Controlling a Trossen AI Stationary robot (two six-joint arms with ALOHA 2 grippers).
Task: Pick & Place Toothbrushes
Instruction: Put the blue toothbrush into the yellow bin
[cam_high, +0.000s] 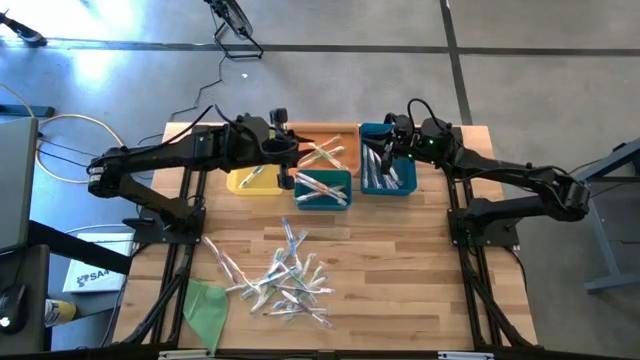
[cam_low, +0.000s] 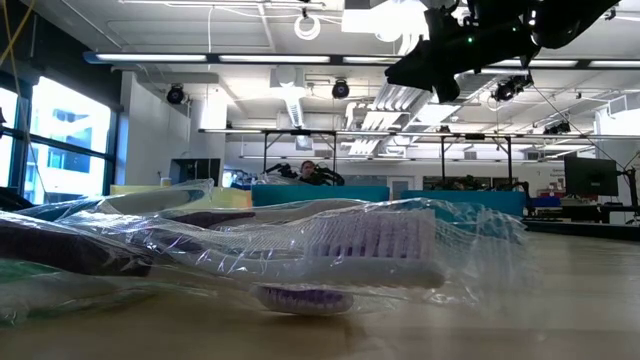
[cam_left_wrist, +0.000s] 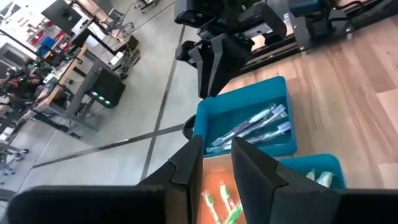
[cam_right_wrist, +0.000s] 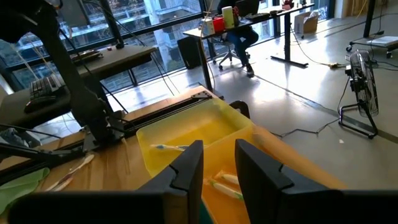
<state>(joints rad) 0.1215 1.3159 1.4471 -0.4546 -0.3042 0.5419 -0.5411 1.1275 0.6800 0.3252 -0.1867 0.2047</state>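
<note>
While both arms reach in over the far row of bins, the left gripper (cam_high: 283, 143) hangs above the orange bin (cam_high: 322, 137), its 2 fingers (cam_left_wrist: 186, 163) a narrow gap apart with nothing between them. On the other side of the orange bin, the right gripper (cam_high: 392, 137) hovers over the blue bin (cam_high: 388, 181), fingers (cam_right_wrist: 188, 160) likewise slightly parted and empty. Most toothbrushes (cam_high: 283, 278) lie in a loose heap on the wooden table (cam_high: 400, 260), well on the near side of the orange bin. Others already sit in the bins: a few green ones in the orange bin, several in the blue bin, some in the teal bin (cam_high: 322, 190) just in front of it, and 1 in the yellow bin (cam_high: 255, 180) beside it. Near the heap lies a green cloth (cam_high: 207, 301).
</note>
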